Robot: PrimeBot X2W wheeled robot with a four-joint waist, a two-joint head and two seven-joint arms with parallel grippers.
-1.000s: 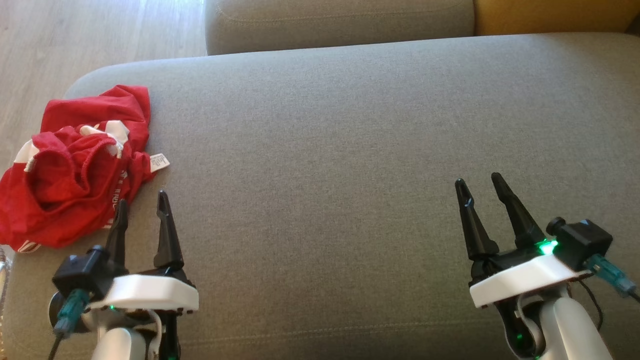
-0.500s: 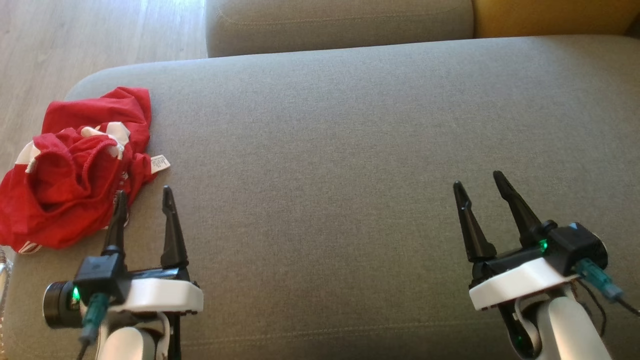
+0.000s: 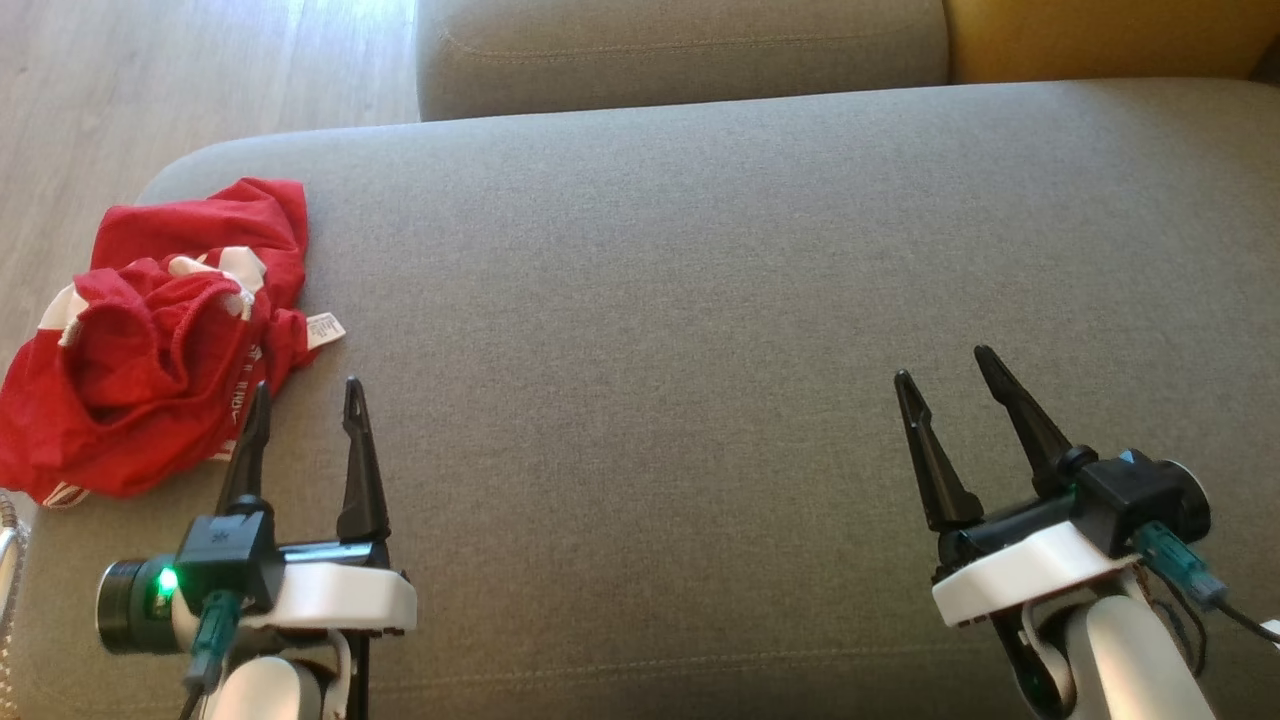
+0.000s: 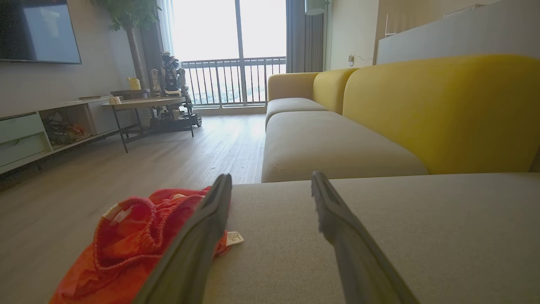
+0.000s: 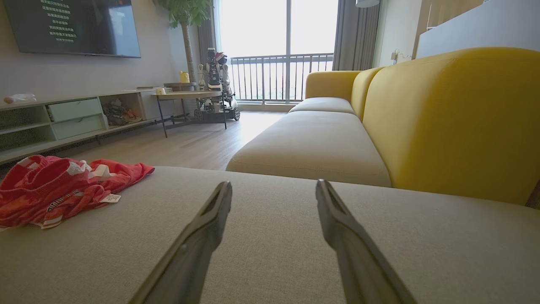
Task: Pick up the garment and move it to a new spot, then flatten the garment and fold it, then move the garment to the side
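1. Garment – red with white trim and a gathered elastic band. It lies crumpled in a heap at the left end of the grey seat cushion, close to the rounded corner. It is neither flattened nor folded.
2. A white label sticks out from the heap's right side and rests flat on the cushion.
3. Left gripper – fingers spread moderately apart with nothing between them. It sits just beside the garment's near right edge. In the head view its left fingertip overlaps the hem, but contact cannot be confirmed.
4. Right gripper – fingers likewise spread and empty, over bare cushion, well apart from the garment.
5. Surroundings: a yellow backrest lies beyond the cushion, and a wooden floor lies off its left end.
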